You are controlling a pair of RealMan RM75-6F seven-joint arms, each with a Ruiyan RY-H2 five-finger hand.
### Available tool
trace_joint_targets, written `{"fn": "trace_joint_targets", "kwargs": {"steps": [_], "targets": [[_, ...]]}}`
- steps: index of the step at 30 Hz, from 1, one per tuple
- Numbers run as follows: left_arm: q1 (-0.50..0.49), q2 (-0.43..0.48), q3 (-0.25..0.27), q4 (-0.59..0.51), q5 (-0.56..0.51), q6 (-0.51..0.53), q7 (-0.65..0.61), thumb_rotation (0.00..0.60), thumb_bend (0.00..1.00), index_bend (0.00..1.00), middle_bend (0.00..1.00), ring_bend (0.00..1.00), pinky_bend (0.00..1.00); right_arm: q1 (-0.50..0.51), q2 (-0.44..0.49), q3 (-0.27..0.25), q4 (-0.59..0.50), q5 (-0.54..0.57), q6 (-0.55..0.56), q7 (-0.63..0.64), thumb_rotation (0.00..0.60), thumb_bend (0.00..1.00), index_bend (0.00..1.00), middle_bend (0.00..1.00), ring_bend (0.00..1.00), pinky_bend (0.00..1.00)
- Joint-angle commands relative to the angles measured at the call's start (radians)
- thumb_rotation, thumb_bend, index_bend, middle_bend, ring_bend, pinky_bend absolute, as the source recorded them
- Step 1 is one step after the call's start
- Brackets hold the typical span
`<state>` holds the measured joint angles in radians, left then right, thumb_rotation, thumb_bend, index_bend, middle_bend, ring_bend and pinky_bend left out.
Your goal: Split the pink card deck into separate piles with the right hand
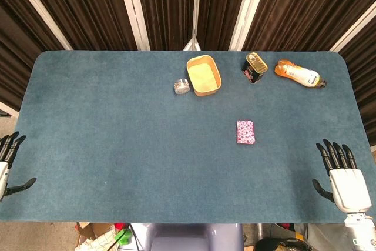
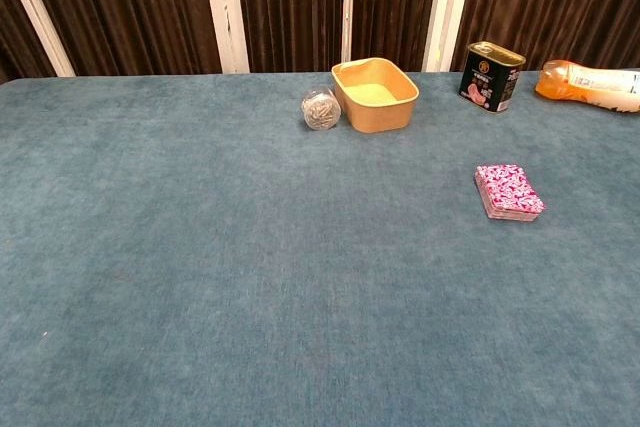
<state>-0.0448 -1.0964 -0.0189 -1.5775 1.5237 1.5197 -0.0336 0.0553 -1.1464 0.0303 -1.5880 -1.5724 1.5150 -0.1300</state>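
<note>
The pink patterned card deck (image 1: 245, 131) lies as one stack on the blue table, right of centre; the chest view shows the deck (image 2: 509, 192) at its right side. My right hand (image 1: 342, 177) hovers over the table's near right corner, fingers spread and holding nothing, well to the right of and nearer than the deck. My left hand (image 1: 8, 161) hovers at the near left edge, partly cut off, fingers apart and empty. Neither hand appears in the chest view.
At the back stand a tan tub (image 1: 204, 75), a small clear jar (image 1: 181, 86) on its side, a tin can (image 1: 254, 67) and an orange bottle (image 1: 299, 74) lying down. The blue felt table (image 1: 117, 133) spans the view.
</note>
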Motion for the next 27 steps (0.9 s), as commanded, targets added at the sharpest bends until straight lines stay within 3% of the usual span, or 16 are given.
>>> {"fn": "trace_joint_targets", "kwargs": {"steps": [1, 17, 27], "targets": [[0.000, 0.001, -0.001, 0.002, -0.001, -0.001, -0.003, 0.600, 0.00, 0.00, 0.00, 0.00, 0.00, 0.001, 0.001, 0.000, -0.003, 0.001, -0.002, -0.002, 0.600, 0.30, 0.00, 0.00, 0.00, 0.00], [-0.008, 0.005, -0.004, 0.001, -0.010, -0.017, -0.023, 0.600, 0.00, 0.00, 0.00, 0.00, 0.00, 0.030, 0.009, 0.033, -0.052, 0.048, -0.044, -0.011, 0.600, 0.30, 0.00, 0.00, 0.00, 0.00], [-0.014, 0.014, 0.001, -0.008, 0.001, -0.027, -0.039, 0.600, 0.00, 0.00, 0.00, 0.00, 0.00, 0.160, 0.034, 0.115, -0.178, 0.230, -0.237, -0.263, 0.600, 0.25, 0.00, 0.05, 0.00, 0.00]]}}
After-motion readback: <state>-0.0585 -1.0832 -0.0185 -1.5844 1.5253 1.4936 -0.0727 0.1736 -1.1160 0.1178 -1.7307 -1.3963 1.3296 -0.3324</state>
